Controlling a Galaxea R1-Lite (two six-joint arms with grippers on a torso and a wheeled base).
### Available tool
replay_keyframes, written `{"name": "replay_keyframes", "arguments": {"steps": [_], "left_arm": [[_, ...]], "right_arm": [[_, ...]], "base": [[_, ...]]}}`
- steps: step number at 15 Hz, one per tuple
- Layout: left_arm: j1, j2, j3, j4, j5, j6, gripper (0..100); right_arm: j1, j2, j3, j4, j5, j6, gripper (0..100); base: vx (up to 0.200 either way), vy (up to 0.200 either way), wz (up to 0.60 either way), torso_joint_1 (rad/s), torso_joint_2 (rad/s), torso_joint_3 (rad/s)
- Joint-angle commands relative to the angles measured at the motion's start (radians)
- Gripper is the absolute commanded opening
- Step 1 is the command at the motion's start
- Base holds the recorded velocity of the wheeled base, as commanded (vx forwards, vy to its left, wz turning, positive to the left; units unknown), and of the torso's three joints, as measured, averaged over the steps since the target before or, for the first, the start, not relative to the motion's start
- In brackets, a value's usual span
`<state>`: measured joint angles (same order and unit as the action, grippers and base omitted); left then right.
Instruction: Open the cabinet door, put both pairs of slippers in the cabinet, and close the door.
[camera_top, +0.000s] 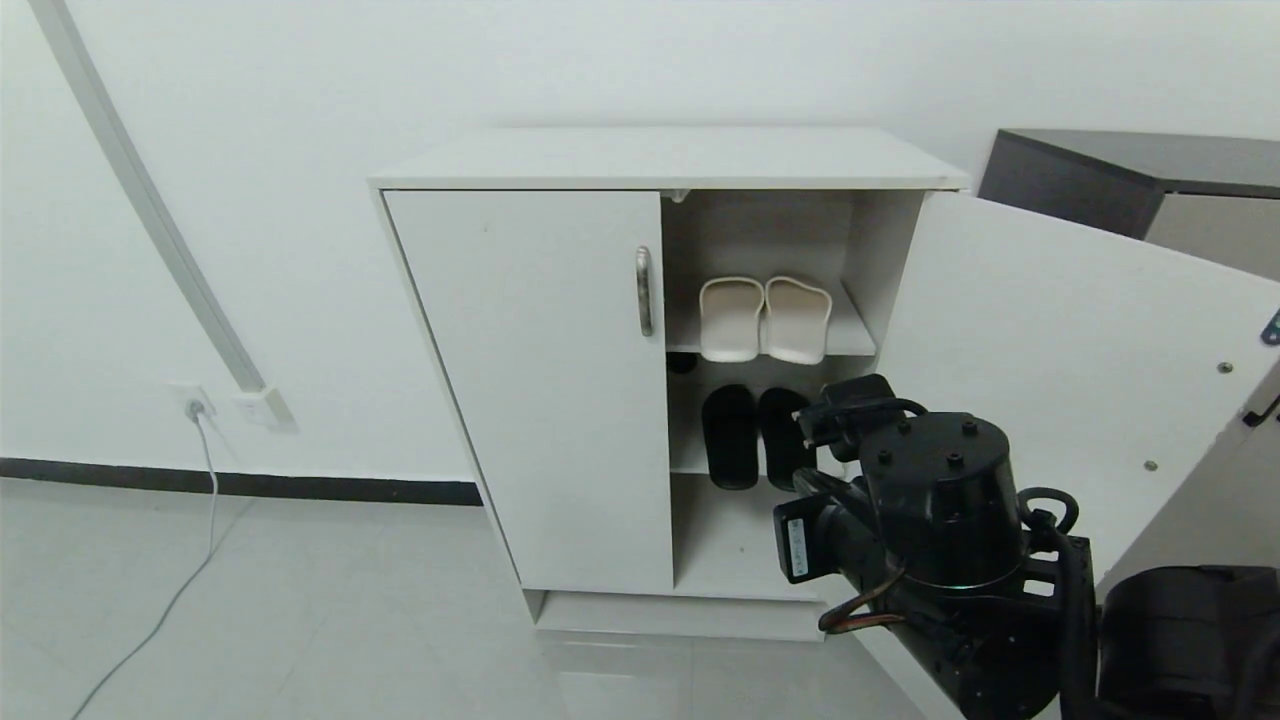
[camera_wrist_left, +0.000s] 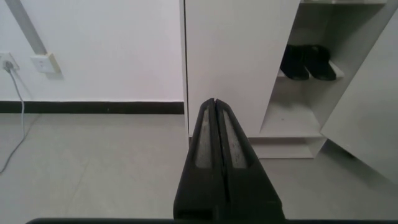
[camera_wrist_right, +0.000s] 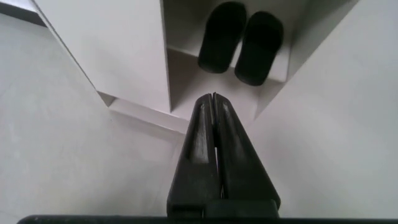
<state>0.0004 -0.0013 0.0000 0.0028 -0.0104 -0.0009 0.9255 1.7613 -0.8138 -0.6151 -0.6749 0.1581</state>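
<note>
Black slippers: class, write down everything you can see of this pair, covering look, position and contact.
The black slippers are a plain matte pair, rubbery or foam by the look, lying flat and side by side on the middle shelf of the cabinet, in its open right half. Their near ends jut slightly over the shelf's front edge. The white slippers sit on the shelf above. Only the shelf touches them; the right gripper hangs in front, fingers closed, apart from them.

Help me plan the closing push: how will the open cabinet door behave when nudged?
The open door looks like a flat rigid panel, so it should probably swing as one piece rather than flex. Its smooth white face offers no grip, so the shut right gripper may slide along it.
</note>
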Motion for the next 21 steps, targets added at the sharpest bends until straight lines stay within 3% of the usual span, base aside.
{"name": "replay_keyframes", "arguments": {"steps": [1, 21], "left_arm": [[0.001, 0.001, 0.000, 0.000, 0.000, -0.001, 0], [0.001, 0.001, 0.000, 0.000, -0.002, 0.004, 0]], "right_arm": [[0.001, 0.001, 0.001, 0.000, 0.000, 0.000, 0], [-0.020, -0.026, 0.001, 0.000, 0.000, -0.023, 0]], "base": [[0.000, 0.000, 0.00, 0.115, -0.48, -0.354], [0.000, 0.000, 0.00, 0.178, -0.50, -0.321]]}}
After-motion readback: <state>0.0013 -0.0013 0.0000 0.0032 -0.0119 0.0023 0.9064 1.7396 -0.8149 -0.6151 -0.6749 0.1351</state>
